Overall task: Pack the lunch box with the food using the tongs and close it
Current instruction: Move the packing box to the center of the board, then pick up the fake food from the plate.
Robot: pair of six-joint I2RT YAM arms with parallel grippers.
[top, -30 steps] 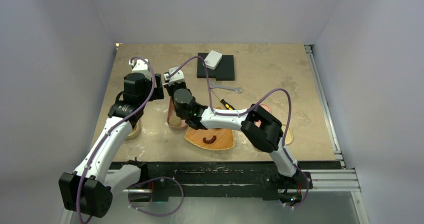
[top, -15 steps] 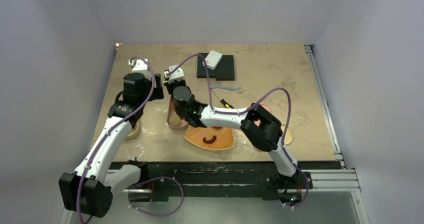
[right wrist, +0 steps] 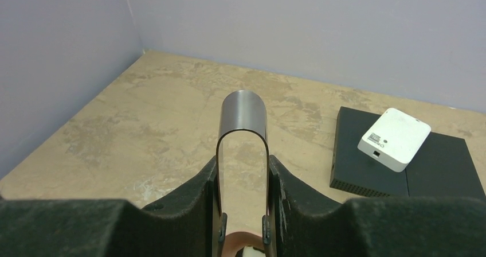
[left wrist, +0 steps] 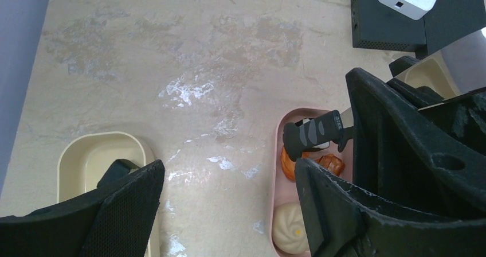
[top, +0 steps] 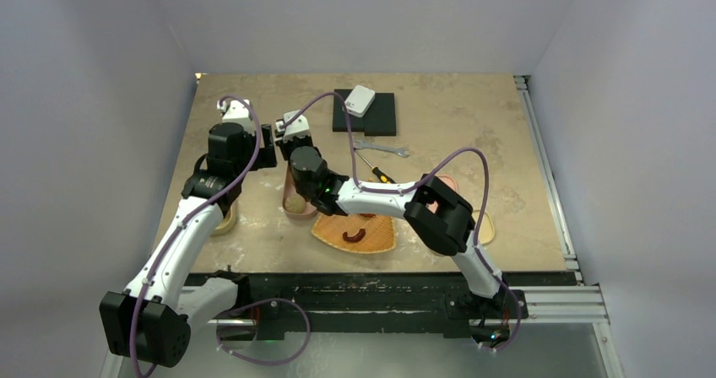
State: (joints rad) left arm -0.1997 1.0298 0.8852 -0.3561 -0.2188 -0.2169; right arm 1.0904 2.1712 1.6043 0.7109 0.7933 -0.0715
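My right gripper (right wrist: 243, 166) is shut on the tongs (right wrist: 243, 111), its fingers pressing the two thin arms below the steel bend. In the left wrist view the tongs' dark tip (left wrist: 314, 133) hangs over the pink lunch box (left wrist: 277, 171). That box holds orange food pieces (left wrist: 289, 162) and a beige bun (left wrist: 292, 228). A brown sausage (top: 355, 235) lies on the orange plate (top: 380, 236). My left gripper (left wrist: 229, 174) is open and empty above bare table, just left of the lunch box.
A cream container (left wrist: 91, 154) sits to the left of the left gripper. At the back are a black box (top: 376, 116) with a white device (top: 360, 101) on it, a silver wrench (top: 384, 149) and a screwdriver (top: 380, 174). Grey walls enclose the table.
The right arm has shifted slightly left and its jaws have eased a little wider on the tongs. The left arm has not moved.
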